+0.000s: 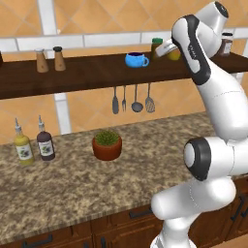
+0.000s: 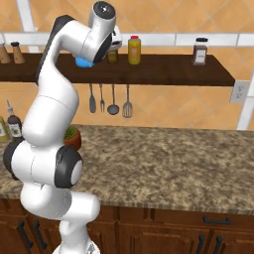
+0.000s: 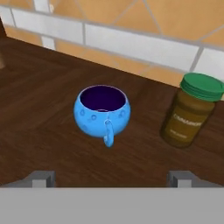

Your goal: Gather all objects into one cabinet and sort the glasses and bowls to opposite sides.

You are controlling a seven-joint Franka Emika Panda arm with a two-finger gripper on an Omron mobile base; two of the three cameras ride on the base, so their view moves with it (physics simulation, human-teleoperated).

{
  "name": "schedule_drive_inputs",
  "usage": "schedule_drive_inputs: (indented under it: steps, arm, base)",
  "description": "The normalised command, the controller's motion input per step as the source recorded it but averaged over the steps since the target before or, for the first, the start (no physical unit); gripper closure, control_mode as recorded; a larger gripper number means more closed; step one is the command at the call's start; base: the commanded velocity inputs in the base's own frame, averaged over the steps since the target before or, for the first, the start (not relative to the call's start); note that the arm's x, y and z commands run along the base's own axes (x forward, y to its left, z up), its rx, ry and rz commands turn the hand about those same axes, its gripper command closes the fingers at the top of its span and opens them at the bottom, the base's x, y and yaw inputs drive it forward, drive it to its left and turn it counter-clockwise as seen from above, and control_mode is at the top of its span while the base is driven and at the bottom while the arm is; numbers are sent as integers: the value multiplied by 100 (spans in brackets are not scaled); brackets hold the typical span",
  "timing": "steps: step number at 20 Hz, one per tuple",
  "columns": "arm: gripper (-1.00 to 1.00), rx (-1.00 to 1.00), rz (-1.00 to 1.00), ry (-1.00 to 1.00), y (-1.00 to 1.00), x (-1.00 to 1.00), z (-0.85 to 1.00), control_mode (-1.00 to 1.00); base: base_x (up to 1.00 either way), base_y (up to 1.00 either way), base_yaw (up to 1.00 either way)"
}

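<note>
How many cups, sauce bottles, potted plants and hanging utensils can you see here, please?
blue cup: 1
sauce bottles: 2
potted plant: 1
hanging utensils: 4
Total: 8

Arm (image 1: 218,111) rendered in glossy white, built from rounded, bulbous segments. Joints marked by dark grey to black bands and round dark caps: one at elbow, one on upper link, one small cap at topmost joint. Lower body formed as fat white cylinder narrowing toward base. End effector (image 3: 112,178) seen as two small square grey finger tips (image 3: 43,178). No cables or screws visible.
</note>
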Motion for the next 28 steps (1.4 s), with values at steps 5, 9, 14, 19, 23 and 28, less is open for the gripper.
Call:
schedule_drive_inputs:
  steps: [5,9,14,19,23,28]
  arm:
    - [-100,0,0,0,1,35,-2,-100]
    - [-100,0,0,0,0,29,-4,-100]
    - [-100,0,0,0,0,25,0,-100]
    - [-100,-1,0,0,12,11,-17,-100]
    - [-100,-9,5,1,39,0,-43,-100]
    - [-100,-2,4,1,8,4,-8,-100]
  base:
    - [0,0,0]
    - [0,0,0]
    - [0,0,0]
    - [0,0,0]
    - [0,0,0]
    - [0,0,0]
